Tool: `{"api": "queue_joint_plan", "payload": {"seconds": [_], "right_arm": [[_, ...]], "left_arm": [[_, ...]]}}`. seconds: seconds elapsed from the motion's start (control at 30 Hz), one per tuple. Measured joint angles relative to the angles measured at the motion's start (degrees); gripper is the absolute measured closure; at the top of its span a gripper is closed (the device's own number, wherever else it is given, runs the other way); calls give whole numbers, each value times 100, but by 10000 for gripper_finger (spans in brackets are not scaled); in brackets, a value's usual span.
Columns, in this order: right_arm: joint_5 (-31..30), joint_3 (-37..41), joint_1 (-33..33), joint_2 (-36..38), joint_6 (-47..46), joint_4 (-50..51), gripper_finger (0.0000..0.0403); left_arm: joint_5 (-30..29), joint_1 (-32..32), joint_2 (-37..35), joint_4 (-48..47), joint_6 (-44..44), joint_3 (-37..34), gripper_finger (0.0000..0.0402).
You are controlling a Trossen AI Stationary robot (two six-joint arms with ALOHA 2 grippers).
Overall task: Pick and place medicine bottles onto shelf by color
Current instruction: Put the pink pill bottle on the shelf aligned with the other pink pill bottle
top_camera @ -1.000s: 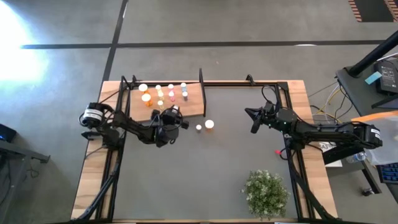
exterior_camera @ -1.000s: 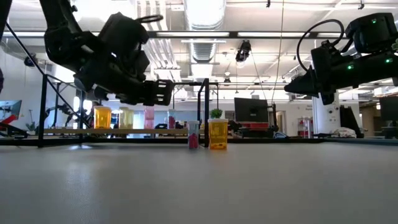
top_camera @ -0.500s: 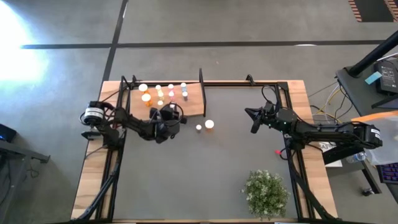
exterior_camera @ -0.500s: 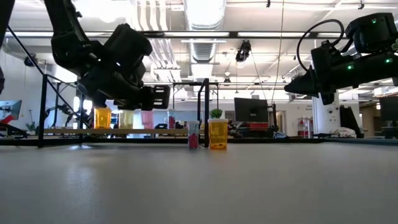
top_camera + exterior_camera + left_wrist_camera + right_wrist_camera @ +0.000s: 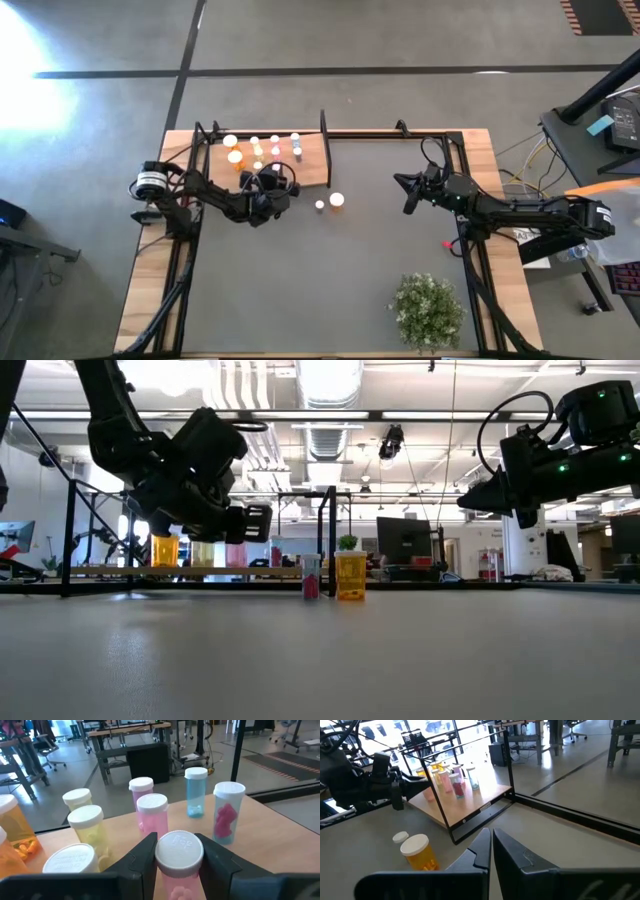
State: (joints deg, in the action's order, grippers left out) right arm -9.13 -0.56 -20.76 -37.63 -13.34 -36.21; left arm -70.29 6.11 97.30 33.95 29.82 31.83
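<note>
The left gripper's fingers [image 5: 141,857] clench a pink bottle [image 5: 179,865] over the shelf's [image 5: 312,163] six o'clock edge, best lowered upright beside the other pink bottles [image 5: 152,815] at twelve o'clock, while the right gripper [image 5: 406,196] waits, pinched closed

No legible text, cap embossing perhaps unreadable

I am holding a pink bottle [image 5: 179,870] with a white cap between my dark left fingers [image 5: 143,857]. Ahead, pale yellow-green bottles [image 5: 90,827], a light blue bottle [image 5: 195,790] and an orange bottle [image 5: 15,827] are standing on the light-brown shelf [image 5: 270,835], all wearing white caps. An orange bottle [image 5: 337,200] is sitting on the dark grey mat [image 5: 330,290].
</note>
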Motion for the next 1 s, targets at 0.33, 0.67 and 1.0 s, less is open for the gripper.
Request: {"api": "queue_joint_plan", "payload": {"seconds": [0.33, 0.67, 1.0], "right_arm": [[0, 0, -1, 0, 0, -1, 394], [0, -2, -1, 0, 0, -2, 394], [0, -1, 0, 0, 0, -1, 394]], "left_arm": [[112, 145, 0, -50, -13, 0, 301], [374, 282, -11, -35, -20, 7, 298], [464, 295, -9, -74, -17, -4, 225]]}}
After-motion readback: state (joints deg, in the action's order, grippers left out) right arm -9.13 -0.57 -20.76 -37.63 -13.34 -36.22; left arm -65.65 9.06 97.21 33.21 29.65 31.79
